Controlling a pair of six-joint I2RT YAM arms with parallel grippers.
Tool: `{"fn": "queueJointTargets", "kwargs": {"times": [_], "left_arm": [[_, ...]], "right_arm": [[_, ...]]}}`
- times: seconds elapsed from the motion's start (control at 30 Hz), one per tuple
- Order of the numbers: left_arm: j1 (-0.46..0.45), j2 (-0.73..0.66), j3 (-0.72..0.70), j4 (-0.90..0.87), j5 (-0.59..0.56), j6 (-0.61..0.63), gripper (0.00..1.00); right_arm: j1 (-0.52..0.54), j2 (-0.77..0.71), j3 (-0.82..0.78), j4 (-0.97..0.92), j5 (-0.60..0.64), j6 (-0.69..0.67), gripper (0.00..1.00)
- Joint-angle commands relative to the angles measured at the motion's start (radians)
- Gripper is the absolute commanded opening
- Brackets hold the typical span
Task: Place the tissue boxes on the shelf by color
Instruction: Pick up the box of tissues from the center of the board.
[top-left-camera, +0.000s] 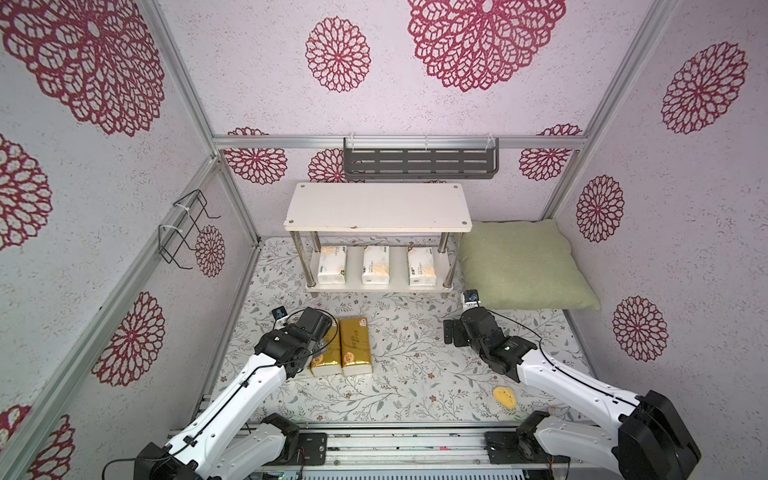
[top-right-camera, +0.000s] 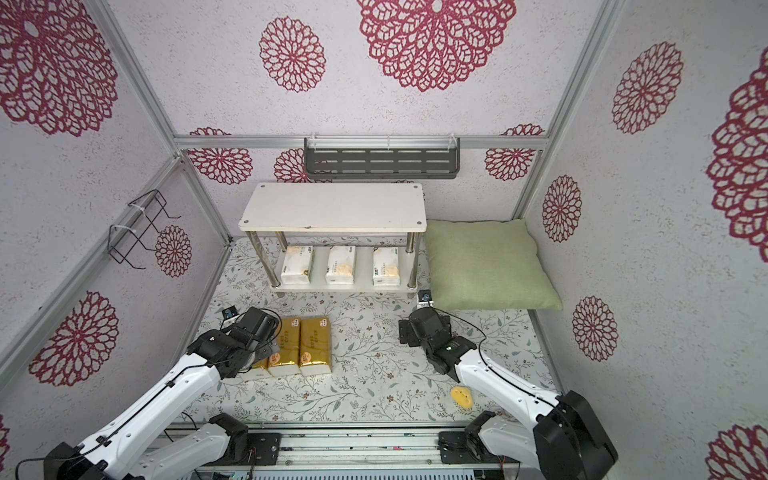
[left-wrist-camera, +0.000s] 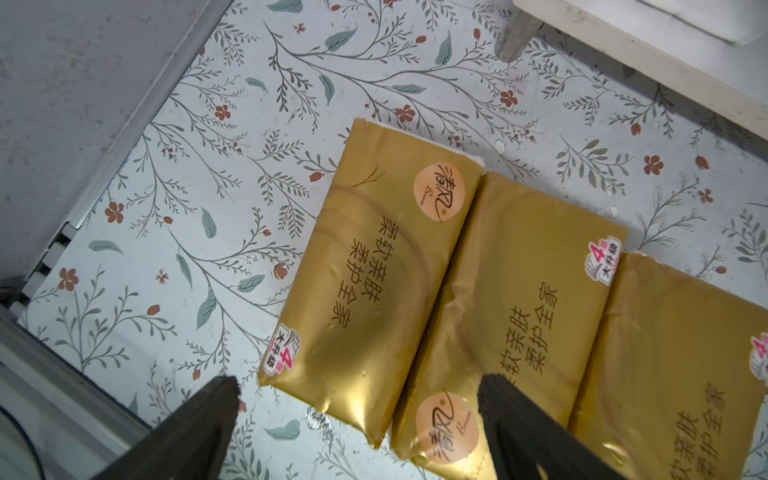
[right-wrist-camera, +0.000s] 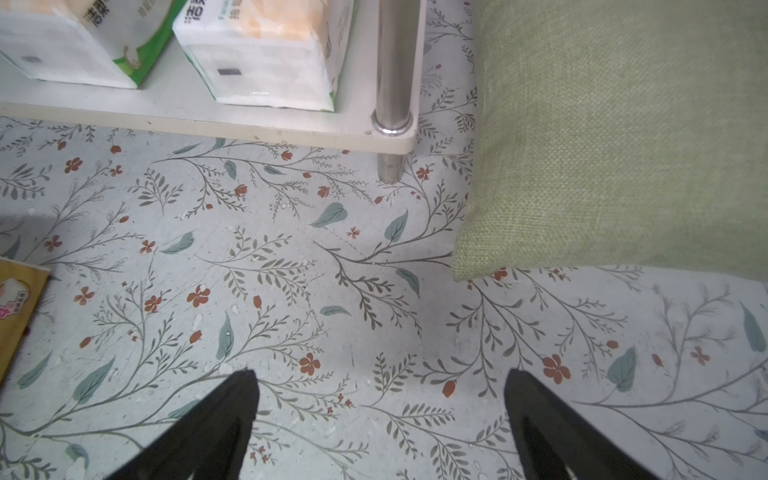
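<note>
In both top views, the white two-tier shelf (top-left-camera: 378, 208) stands against the back wall. Its lower board carries three white tissue packs (top-left-camera: 376, 264) spaced apart, their far ends in view below the bare upper board. Gold tissue packs (top-left-camera: 355, 345) lie side by side on the floral mat (top-left-camera: 415, 374) in front of it, and the left arm (top-left-camera: 266, 374) covers most of the third. The left wrist view shows the left claw (left-wrist-camera: 357, 382) spread wide above the gold packs, gripping nothing; one pack runs off the frame. The right wrist view shows the right claw (right-wrist-camera: 381, 372) spread wide over bare mat, empty, near a green pillow (right-wrist-camera: 623, 124). Two white packs there are cropped by the frame.
</note>
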Motion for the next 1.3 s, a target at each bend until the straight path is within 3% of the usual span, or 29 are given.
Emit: {"fn": "queueJointTargets", "kwargs": {"times": [0.0, 0.4, 0.63, 1.0, 1.27], "left_arm": [[0.02, 0.013, -0.012, -0.005, 0.038, -0.008, 0.97], [0.029, 0.047, -0.098, 0.057, 0.056, -0.047, 0.97], [0.033, 0.068, -0.092, 0.027, -0.021, -0.072, 0.97], [0.133, 0.105, -0.152, 0.198, 0.07, 0.025, 0.97], [0.224, 0.159, -0.118, 0.311, 0.08, 0.091, 0.98]], "right_arm": [[0.005, -0.002, -0.003, 0.037, -0.014, -0.007, 0.99], [0.005, -0.01, -0.022, 0.043, -0.011, -0.007, 0.99], [0.005, -0.021, -0.029, 0.036, -0.007, -0.001, 0.99], [0.005, -0.021, -0.019, 0.031, -0.007, 0.0, 0.99], [0.011, 0.006, -0.007, 0.04, -0.017, 0.003, 0.99]]}}
